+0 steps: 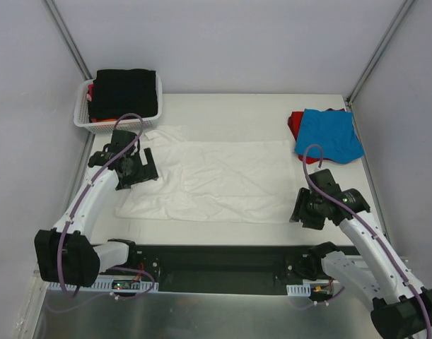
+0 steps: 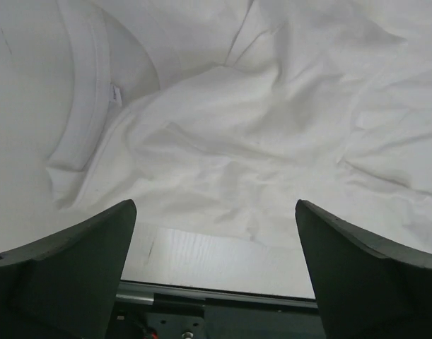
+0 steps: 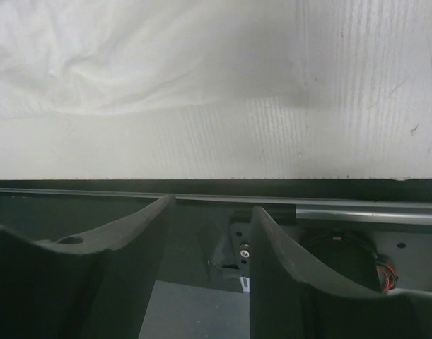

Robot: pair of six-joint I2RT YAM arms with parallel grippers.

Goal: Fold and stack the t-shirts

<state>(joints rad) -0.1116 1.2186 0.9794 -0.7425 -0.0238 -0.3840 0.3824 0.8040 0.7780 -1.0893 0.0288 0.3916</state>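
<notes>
A large white t-shirt (image 1: 208,180) lies spread flat and wrinkled across the middle of the table. My left gripper (image 1: 139,173) hovers over its left part, near the collar (image 2: 81,106). In the left wrist view the left gripper (image 2: 216,205) stands wide open, with only cloth (image 2: 272,127) under it. My right gripper (image 1: 304,212) is at the shirt's near right corner by the table's front edge. The right gripper (image 3: 212,203) has a gap between its fingers and holds nothing. A blue t-shirt (image 1: 329,134) lies folded on a red one (image 1: 295,123) at the back right.
A white lattice basket (image 1: 81,116) stands at the back left corner with a black t-shirt (image 1: 124,92) on top and a bit of orange and red cloth (image 1: 92,92) at its side. The table's front edge (image 3: 216,180) meets a dark rail.
</notes>
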